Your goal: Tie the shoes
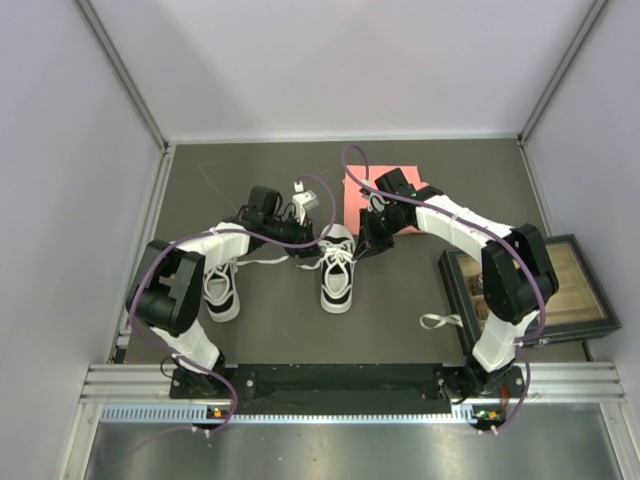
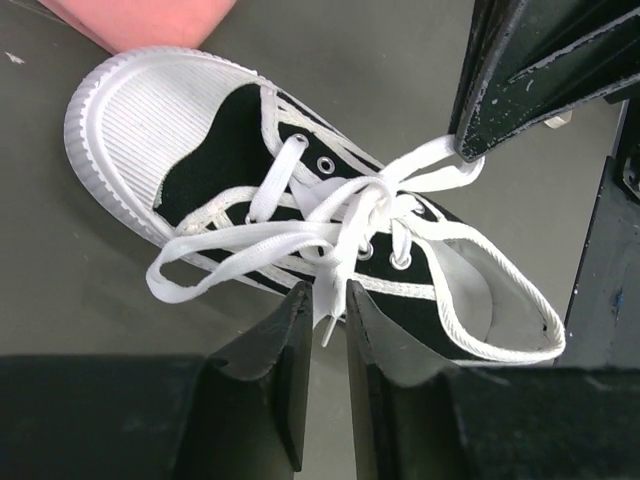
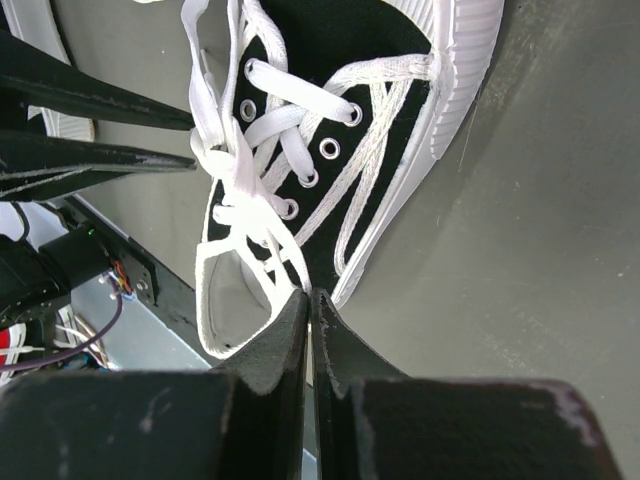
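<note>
Top view, shoe: it lies mid-table between my two arms, toe cap toward 12 o'clock, just beside a pink pad.
Top view, second shoe: it sits at 9 o'clock of the first, partly under my left arm. Its laces trail loose, so I judge it not yet tied.
Left wrist view, lace: the strands cross in a slack knot over the eyelets, and one long loop lies out toward 8 o'clock.
Left gripper: it sits at 6 o'clock of the knot. My fingers stand narrowly apart with a lace end hanging in the gap, and I cannot tell whether the pads bite it.
Right gripper: my fingers are pressed together. In the left wrist view they pinch the lace at 2 o'clock of the knot.
Step in hand: I judge that the knot on the first shoe is being drawn up and is not yet snug.
Next move: my left fingers need a sure grip on their strand. Both grippers then pull opposite ways, toward 3 and 9 o'clock, low and even so the shoe neither lifts nor slides.
Surroundings: a picture frame rests at 3 o'clock on the table, well apart.
</note>
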Tool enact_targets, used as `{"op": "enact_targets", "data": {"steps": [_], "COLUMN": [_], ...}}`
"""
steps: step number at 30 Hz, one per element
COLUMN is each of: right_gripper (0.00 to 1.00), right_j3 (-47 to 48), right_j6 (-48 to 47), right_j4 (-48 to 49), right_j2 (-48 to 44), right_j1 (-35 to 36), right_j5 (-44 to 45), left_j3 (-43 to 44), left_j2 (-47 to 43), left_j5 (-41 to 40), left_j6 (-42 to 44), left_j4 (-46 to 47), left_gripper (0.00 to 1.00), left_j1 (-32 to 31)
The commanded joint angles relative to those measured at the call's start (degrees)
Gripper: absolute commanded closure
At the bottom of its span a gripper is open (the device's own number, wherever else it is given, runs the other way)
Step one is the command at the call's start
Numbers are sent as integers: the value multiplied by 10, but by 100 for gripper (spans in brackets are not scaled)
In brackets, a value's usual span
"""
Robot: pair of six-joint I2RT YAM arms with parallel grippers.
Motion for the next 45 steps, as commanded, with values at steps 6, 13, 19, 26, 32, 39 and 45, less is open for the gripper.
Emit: {"op": "enact_targets", "data": {"steps": [6, 13, 19, 26, 32, 39, 45], "right_gripper": [99, 98, 98, 98, 98, 98, 98], "right_j3": [32, 35, 32, 30, 31, 34, 33], "right_j6": [-3, -3, -2, -1, -1, -2, -3], "right_j4": [2, 3, 4, 2, 3, 1, 2], "right_j2": [9, 15, 14, 12, 14, 14, 15], "right_j1": [1, 2, 1, 1, 1, 1, 1], "right_j5": [-3, -6, -6, -6, -5, -5, -5], "left_j3": [12, 7, 11, 15, 17, 25, 25], "left_j2": [8, 3, 4, 10, 17, 26, 23], "left_j5": [30, 31, 37, 52, 62, 70, 39], "left_j6": [-12, -8, 6, 5, 1, 0, 5], "left_j4": [7, -3, -26, -24, -23, -24, -35], "left_gripper": [83, 86, 88, 88, 83, 91, 96], "left_j1": [0, -3, -3, -4, -6, -7, -8]}}
